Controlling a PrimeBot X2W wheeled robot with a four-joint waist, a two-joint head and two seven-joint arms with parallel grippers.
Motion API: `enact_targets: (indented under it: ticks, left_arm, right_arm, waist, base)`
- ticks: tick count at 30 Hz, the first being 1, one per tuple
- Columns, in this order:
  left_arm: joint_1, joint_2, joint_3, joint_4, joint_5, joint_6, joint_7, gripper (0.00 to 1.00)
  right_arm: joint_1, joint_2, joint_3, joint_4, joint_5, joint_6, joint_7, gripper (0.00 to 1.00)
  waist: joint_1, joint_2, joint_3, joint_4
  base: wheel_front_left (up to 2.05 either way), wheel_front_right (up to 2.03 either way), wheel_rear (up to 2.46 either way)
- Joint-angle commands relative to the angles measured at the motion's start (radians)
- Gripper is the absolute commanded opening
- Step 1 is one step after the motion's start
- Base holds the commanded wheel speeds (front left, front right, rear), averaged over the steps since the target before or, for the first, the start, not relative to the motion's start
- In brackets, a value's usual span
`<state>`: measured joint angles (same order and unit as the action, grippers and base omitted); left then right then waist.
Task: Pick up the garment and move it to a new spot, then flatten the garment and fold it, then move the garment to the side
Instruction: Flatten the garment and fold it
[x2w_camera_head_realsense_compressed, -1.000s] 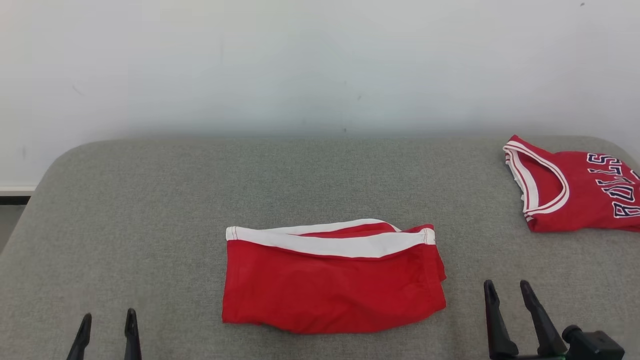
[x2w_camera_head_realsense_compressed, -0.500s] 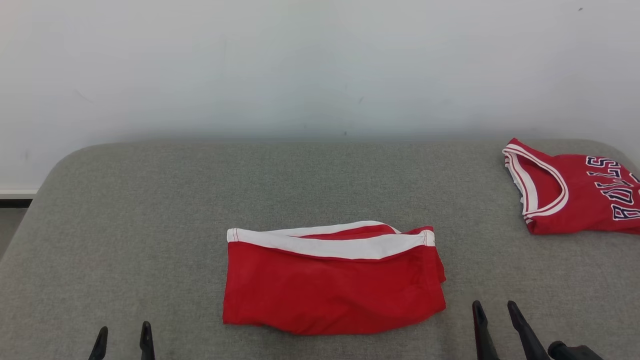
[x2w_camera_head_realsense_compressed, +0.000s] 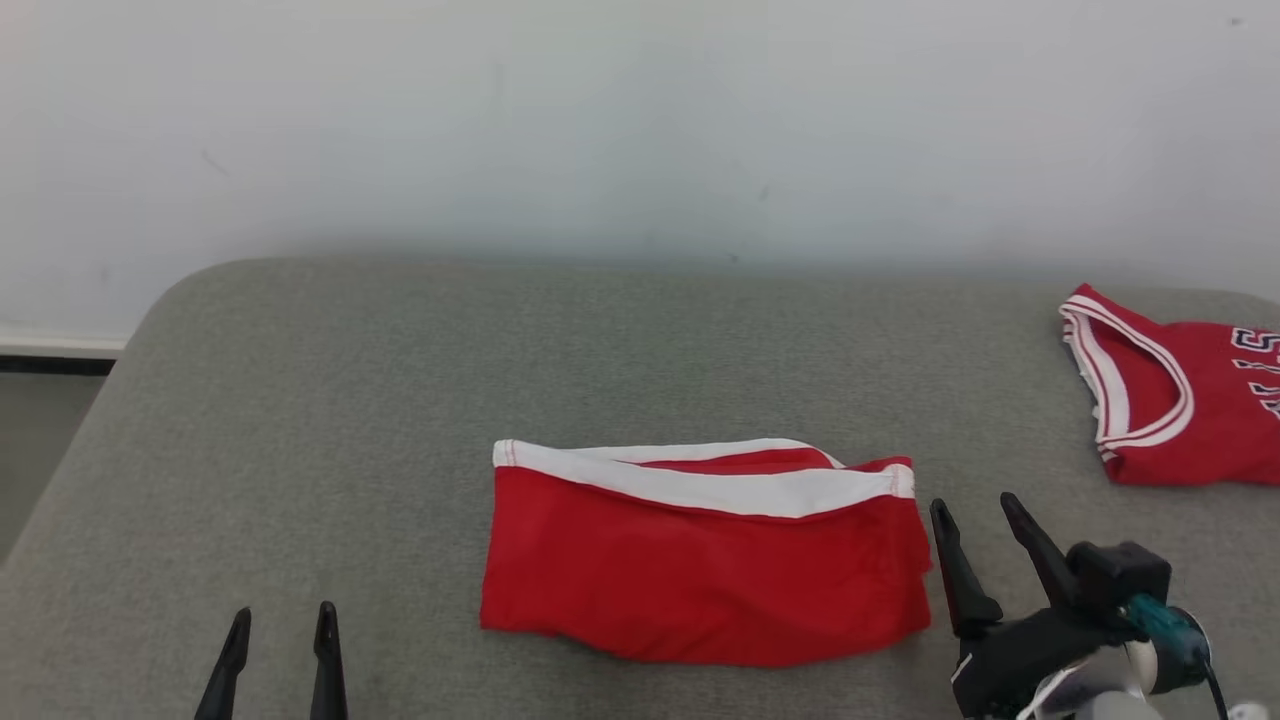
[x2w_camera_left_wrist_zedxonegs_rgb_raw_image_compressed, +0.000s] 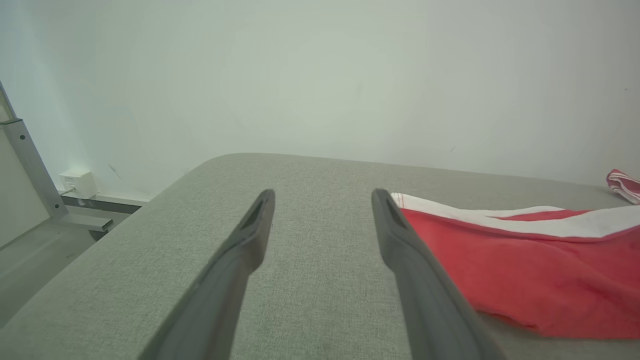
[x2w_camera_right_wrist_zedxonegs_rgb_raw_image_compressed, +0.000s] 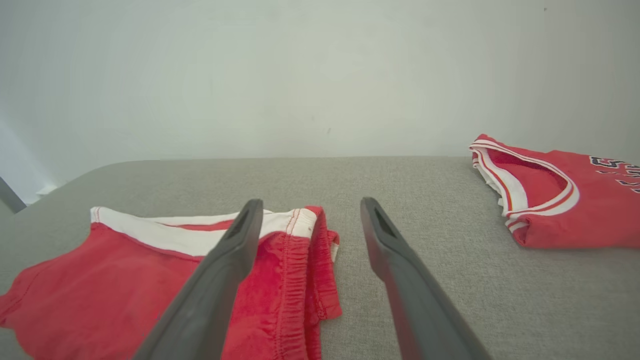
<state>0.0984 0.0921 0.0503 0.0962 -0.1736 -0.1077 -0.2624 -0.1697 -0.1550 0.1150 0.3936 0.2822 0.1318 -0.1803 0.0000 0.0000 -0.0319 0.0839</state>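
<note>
Moved since a moment ago: my right claw (x2w_camera_head_realsense_compressed: 972, 503) has come forward and now stands just beside the garment (x2w_camera_head_realsense_compressed: 700, 570), at its right edge. My head camera has swung a little too, so the whole scene sits shifted, but the garment lies as it did.
Right claw: two fingers, spread wide, nothing between them. In the right wrist view my claw (x2w_camera_right_wrist_zedxonegs_rgb_raw_image_compressed: 311, 202) has one finger over the garment's (x2w_camera_right_wrist_zedxonegs_rgb_raw_image_compressed: 125, 280) gathered edge and the other over bare pad. Neither touches the cloth.
Left claw: two fingers, also apart and empty. It shows low at the near left in the head view (x2w_camera_head_realsense_compressed: 282, 610), well apart from the garment. In the left wrist view the claw (x2w_camera_left_wrist_zedxonegs_rgb_raw_image_compressed: 324, 195) points over bare pad, with the garment (x2w_camera_left_wrist_zedxonegs_rgb_raw_image_compressed: 525, 270) off to one side.
Garment: one, red, with one white band along its far edge. It lies folded and flat, near the middle front of the grey padded table (x2w_camera_head_realsense_compressed: 400, 400).
Jersey: one (x2w_camera_head_realsense_compressed: 1180, 420), red with white trim and dark lettering, at the far right of the table, well apart from the garment.
Count: two claws, four fingers, two red cloth pieces, one table.
Behind: one pale wall (x2w_camera_head_realsense_compressed: 600, 120).
</note>
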Motion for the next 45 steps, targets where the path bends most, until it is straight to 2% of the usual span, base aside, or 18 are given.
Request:
enact_targets:
  ticks: [1,10,16,24,29,30,31,32,40,45]
  left_arm:
    - [-0.017,-0.005,-0.004,0.008,0.005,-0.006,-0.003,1.0]
    - [-0.062,-0.019,-0.03,0.03,0.009,-0.018,-0.003,1.0]
    - [-0.085,-0.025,-0.042,0.033,0.012,-0.022,-0.003,1.0]
    - [-0.112,-0.029,-0.05,0.058,0.011,-0.022,-0.003,1.0]
    - [-0.122,-0.03,-0.046,0.064,0.012,-0.023,-0.003,1.0]
    - [-0.123,-0.03,-0.045,0.065,0.012,-0.023,-0.003,1.0]
    - [-0.124,-0.03,-0.046,0.067,0.011,-0.023,-0.003,1.0]
    - [-0.124,-0.03,-0.047,0.069,0.01,-0.023,-0.003,1.0]
    - [-0.122,-0.026,-0.043,0.076,0.006,-0.022,-0.003,1.0]
    - [-0.097,-0.027,-0.034,0.07,0.011,-0.022,-0.003,1.0]
  right_arm:
    - [-0.023,-0.012,0.002,0.038,-0.011,-0.003,0.015,1.0]
    - [-0.158,-0.028,-0.005,0.31,-0.02,-0.003,0.015,1.0]
    - [-0.26,-0.019,-0.01,0.483,-0.018,-0.003,0.01,1.0]
    - [-0.352,0.009,-0.043,0.689,0.05,-0.003,0.053,1.0]
    - [-0.381,0.026,-0.038,0.747,0.115,-0.002,0.084,1.0]
    - [-0.385,0.029,-0.039,0.76,0.133,-0.002,0.1,0.97]
    - [-0.388,0.03,-0.046,0.771,0.152,-0.002,0.111,0.42]
    - [-0.392,0.028,-0.052,0.784,0.168,-0.002,0.124,0.0]
    - [-0.415,-0.023,-0.004,0.763,0.214,-0.003,0.115,0.0]
    - [-0.389,-0.096,0.066,0.698,0.263,-0.003,0.131,0.0]
  waist:
    - [0.0,0.0,0.01,0.031]
    - [0.0,0.0,0.052,0.109]
    - [0.0,0.0,0.08,0.135]
    - [0.0,0.0,0.092,0.158]
    - [0.0,0.0,0.096,0.159]
    - [0.0,0.0,0.098,0.158]
    - [0.0,0.0,0.098,0.158]
    - [0.0,0.0,0.099,0.158]
    - [0.0,0.0,0.089,0.144]
    - [0.0,0.0,0.063,0.116]
  base:
    - [0.0,0.0,0.0]
    - [0.0,0.0,0.0]
    - [0.0,0.0,0.0]
    - [0.0,0.0,0.0]
    - [0.0,0.0,0.0]
    - [0.0,0.0,0.0]
    - [0.0,0.0,0.0]
    - [0.0,0.0,0.0]
    - [0.0,0.0,0.0]
    - [0.0,0.0,0.0]
